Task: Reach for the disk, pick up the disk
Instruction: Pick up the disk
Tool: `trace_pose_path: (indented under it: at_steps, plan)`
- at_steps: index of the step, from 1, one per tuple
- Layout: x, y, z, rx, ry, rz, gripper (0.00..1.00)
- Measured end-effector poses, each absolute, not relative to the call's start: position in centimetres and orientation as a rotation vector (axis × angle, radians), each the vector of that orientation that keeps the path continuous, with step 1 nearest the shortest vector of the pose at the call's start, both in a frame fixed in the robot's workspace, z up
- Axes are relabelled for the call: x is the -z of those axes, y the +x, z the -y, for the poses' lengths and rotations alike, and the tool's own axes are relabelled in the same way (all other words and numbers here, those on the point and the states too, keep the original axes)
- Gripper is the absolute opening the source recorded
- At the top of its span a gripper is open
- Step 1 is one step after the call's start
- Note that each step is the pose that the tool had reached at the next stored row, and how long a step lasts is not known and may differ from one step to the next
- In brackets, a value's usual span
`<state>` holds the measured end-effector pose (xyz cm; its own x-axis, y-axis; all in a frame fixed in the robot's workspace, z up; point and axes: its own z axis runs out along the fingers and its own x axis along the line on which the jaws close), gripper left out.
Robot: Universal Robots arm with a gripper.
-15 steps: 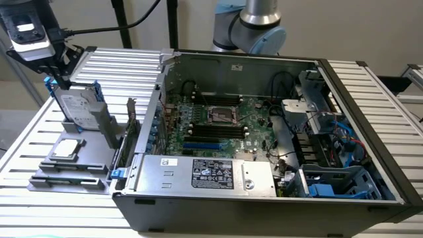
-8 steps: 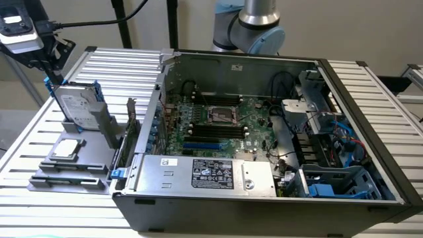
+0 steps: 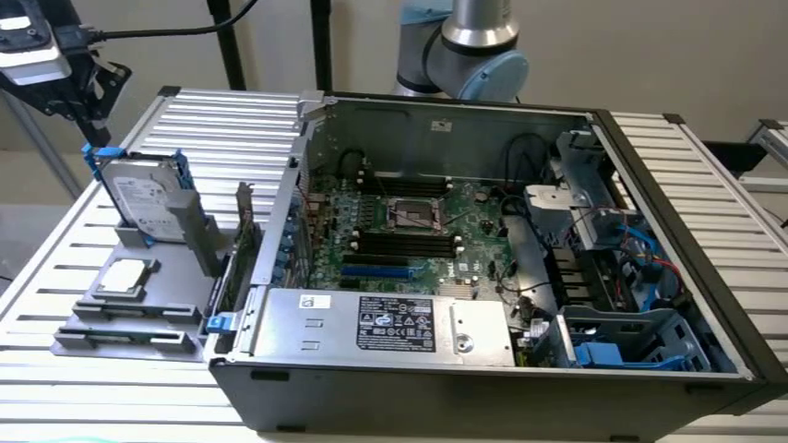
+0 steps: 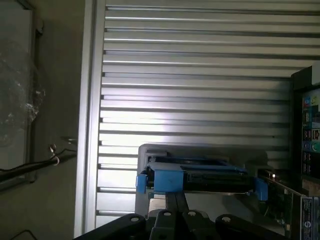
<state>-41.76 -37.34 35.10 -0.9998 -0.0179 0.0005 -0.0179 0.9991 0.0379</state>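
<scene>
While the disk (image 3: 138,198) is standing on edge in the grey stand (image 3: 173,263) at the left of the exterior view, you are working the reach, not the lift. The pincer (image 3: 96,125) is hanging in the upper left of that frame, just above the disk's upper corner and near one blue rail (image 3: 103,159). Contact is not clear, and you cannot tell whether the pincer is apart or together.

In the wrist view the disk (image 4: 210,176) is presenting its thin edge to the pincer (image 4: 175,200), which is sitting toward one end of that edge, not over its middle. You are probably best served by centring along the edge, coming straight down, closing across the two broad faces, and drawing it out in line with the stand's slot.

The disk is looking like a rigid, flat, silver-grey metal slab with a white printed label. The rails are reading as bright blue plastic, likely to flex if squeezed. The stand is showing matte grey, stepped, with a small square silver chip (image 3: 124,277) lying flat lower down. The surface (image 3: 209,106) is gleaming as ribbed aluminium slats, and an open black computer case (image 3: 493,392) is sitting at the exterior view's right.
</scene>
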Motion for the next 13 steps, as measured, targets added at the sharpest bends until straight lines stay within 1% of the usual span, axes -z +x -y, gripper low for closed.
trace_pose_path:
  at_steps: [3, 13]
  plan:
    - [-35.10, -41.95, 36.60, 0.058, 0.028, 3.140, 0.11]
    - [-35.10, -42.00, 36.59, 0.058, 0.028, 3.140, 0.11]
